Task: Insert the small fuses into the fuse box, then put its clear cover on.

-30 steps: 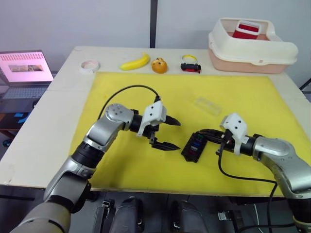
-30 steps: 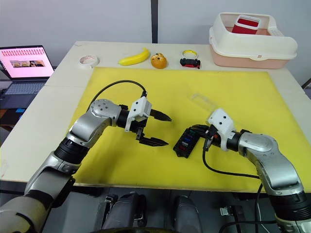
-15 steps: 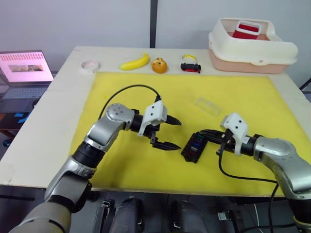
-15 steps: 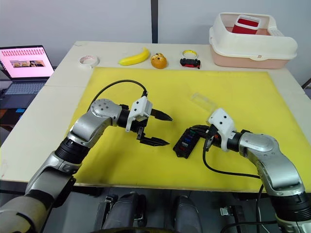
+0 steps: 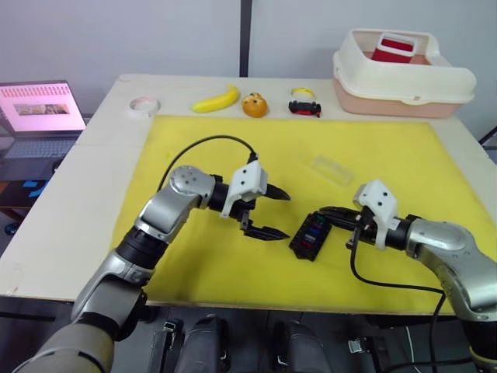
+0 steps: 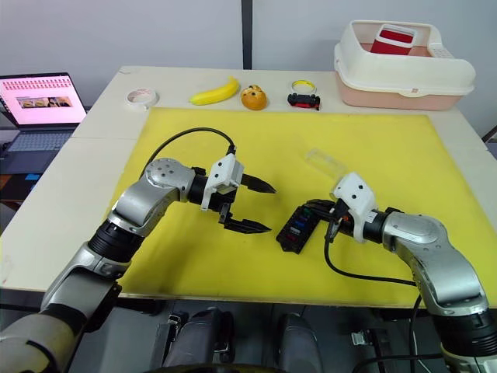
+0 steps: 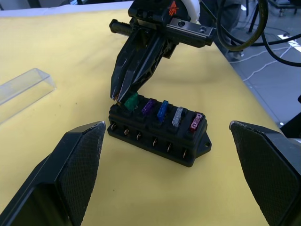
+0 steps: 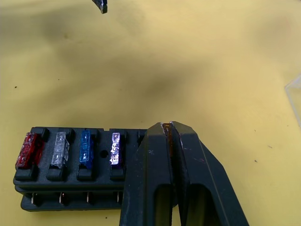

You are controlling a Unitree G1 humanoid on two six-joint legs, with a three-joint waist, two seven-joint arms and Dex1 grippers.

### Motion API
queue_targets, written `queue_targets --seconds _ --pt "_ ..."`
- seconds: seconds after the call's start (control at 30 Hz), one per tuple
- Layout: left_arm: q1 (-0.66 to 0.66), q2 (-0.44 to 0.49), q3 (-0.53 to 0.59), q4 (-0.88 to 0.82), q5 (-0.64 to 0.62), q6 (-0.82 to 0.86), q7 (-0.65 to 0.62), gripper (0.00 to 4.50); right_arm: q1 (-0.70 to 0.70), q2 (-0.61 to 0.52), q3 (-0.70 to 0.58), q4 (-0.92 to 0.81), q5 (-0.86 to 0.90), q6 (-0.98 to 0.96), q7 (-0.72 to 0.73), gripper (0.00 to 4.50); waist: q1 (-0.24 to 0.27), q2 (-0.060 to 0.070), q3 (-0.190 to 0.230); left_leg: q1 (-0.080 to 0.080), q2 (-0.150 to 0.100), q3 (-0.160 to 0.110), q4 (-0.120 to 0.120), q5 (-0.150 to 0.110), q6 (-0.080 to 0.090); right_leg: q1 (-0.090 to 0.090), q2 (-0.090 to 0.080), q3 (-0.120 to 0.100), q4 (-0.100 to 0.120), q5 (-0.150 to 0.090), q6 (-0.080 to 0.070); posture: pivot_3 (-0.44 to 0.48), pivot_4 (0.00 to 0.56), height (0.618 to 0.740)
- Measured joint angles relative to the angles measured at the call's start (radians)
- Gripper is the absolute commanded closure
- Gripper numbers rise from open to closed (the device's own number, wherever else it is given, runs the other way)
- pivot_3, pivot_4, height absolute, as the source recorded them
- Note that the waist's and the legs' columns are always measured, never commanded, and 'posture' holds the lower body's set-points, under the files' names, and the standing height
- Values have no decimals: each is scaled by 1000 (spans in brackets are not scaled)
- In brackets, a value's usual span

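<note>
The black fuse box (image 5: 309,236) lies on the yellow mat (image 5: 388,148). Red, grey, blue, purple and green small fuses (image 7: 162,108) sit in a row in its slots. My right gripper (image 5: 321,211) is shut at the box's end slot beside the green fuse (image 7: 132,100). A thin yellow-orange sliver (image 8: 166,132), seemingly a fuse, shows between its fingertips. My left gripper (image 5: 269,211) hangs open just left of the box, empty, with its fingers (image 7: 80,157) spread wide. The clear cover (image 5: 332,169) lies on the mat behind the box, apart from both grippers.
A cream-white bin (image 5: 404,81) holding a red item stands at the back right. Along the table's far edge sit a banana (image 5: 216,99), an orange thing (image 5: 255,105), a toy car (image 5: 304,104) and a tape roll (image 5: 144,105). A laptop (image 5: 43,109) stands at the left.
</note>
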Motion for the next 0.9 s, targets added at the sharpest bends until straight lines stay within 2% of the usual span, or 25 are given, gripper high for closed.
queue_targets --seconds 0.9 --pt "0 0 3 1 1 -2 -1 53 -79 -24 -31 53 69 89 50 4500 0 0 0 0 0 0 0 0 0 0 0 0 0 0 0 0 150 740"
